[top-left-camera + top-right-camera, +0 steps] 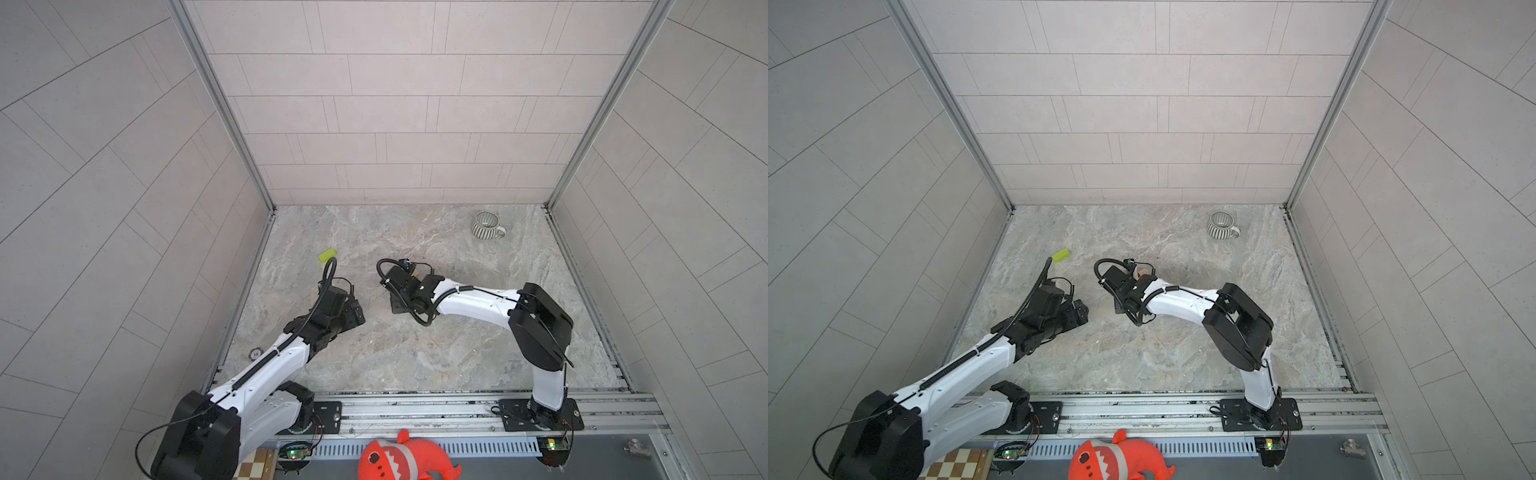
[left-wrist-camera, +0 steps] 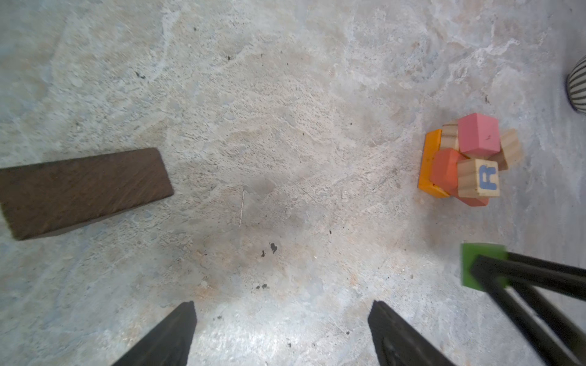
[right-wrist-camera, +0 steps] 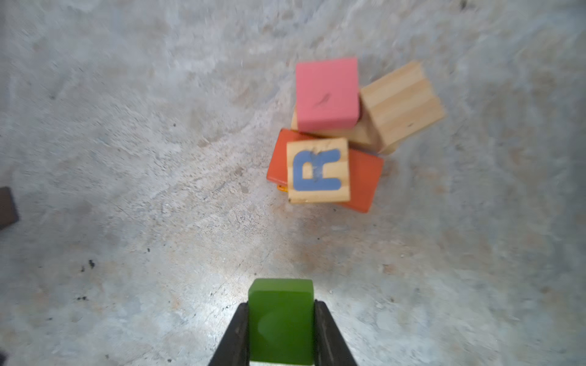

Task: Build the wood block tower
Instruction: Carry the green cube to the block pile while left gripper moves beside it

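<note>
My right gripper is shut on a green block, held a little short of the block pile. The pile has a pink block on top. Beside it are a tan block and a tan block lettered R, which rests on an orange-red block. A yellow-orange block lies at the pile's base. My left gripper is open over bare floor. A dark brown block lies flat, away from the pile. In both top views the right wrist covers the pile and the held block.
A grey-and-white striped mug stands at the back right. A lime-green piece lies at the back left, beyond my left arm. A round chip sits beside the left forearm. A red plush toy lies outside the front rail.
</note>
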`<state>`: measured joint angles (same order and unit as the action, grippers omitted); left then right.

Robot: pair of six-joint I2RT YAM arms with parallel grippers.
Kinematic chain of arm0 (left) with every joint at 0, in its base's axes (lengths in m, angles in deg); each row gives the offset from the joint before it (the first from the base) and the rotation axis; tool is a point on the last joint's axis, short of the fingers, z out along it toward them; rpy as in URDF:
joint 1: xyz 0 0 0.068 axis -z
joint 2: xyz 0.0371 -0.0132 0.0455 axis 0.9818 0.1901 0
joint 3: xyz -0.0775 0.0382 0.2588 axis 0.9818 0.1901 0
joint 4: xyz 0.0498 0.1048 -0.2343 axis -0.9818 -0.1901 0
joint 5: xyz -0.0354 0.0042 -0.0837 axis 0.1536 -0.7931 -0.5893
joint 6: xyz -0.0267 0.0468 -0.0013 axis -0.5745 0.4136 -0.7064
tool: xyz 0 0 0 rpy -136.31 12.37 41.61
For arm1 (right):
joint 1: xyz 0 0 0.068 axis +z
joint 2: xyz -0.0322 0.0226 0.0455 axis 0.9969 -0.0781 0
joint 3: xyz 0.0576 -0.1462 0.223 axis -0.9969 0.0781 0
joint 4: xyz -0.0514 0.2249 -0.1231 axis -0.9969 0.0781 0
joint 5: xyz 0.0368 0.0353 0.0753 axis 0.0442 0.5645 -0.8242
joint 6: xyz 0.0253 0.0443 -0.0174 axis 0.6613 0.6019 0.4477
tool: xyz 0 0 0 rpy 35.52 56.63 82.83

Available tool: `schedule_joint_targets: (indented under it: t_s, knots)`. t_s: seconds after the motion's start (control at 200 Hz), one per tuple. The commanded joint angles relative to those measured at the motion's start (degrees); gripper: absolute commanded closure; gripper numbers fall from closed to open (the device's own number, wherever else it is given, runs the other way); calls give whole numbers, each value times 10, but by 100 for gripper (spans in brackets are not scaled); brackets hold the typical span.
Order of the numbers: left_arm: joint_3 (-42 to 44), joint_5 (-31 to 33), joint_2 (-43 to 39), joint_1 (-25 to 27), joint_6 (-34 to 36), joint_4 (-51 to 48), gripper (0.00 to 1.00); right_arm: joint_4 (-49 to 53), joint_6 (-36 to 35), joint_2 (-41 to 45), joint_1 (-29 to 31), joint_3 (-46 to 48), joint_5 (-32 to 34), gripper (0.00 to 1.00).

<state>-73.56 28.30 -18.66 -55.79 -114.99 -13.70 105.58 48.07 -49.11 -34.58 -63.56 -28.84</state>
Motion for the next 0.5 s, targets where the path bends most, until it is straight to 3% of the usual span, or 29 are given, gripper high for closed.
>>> schedule_joint_targets:
  t_s: [0.0, 0.495]
  knots:
    - [-30, 0, 23, -3, 10, 23, 9, 44, -41, 38, -22, 9, -10, 73]
    - [-129, -40, 206, -3, 23, 76, 10, 89, -115, -7, -107, -49, -52, 73]
